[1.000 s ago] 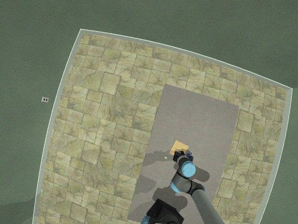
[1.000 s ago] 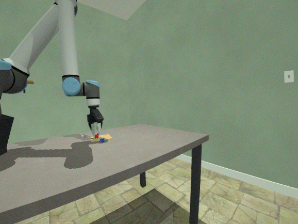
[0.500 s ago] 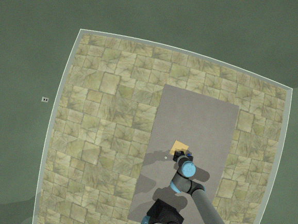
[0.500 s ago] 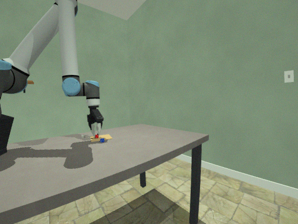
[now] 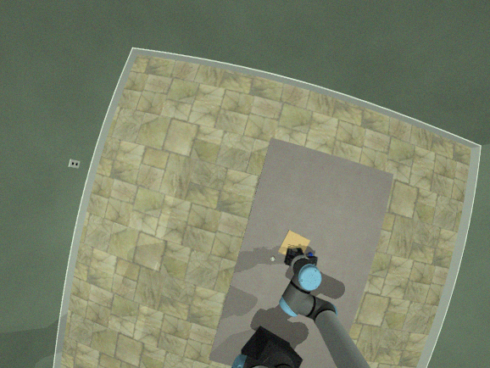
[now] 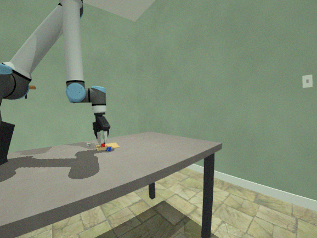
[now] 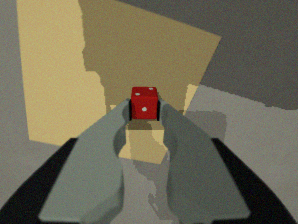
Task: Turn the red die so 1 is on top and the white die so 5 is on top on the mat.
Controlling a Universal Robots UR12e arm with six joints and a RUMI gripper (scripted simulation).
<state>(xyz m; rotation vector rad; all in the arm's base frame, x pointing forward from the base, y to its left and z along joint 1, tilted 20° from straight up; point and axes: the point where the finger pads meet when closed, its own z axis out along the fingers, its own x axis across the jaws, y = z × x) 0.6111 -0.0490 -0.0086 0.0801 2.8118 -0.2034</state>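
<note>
One die, the red die (image 7: 145, 103), sat clamped in the gripper (image 7: 145, 116) over the mat (image 7: 55, 75); the white die (image 5: 272, 258) lay beside the mat, unplaced.

Red die (image 7: 145, 104) pinched between gripper (image 7: 144, 120) fingertips above tan mat (image 7: 55, 75); blue die (image 6: 108, 149) at mat edge; white die (image 6: 88, 143) off it.
</note>
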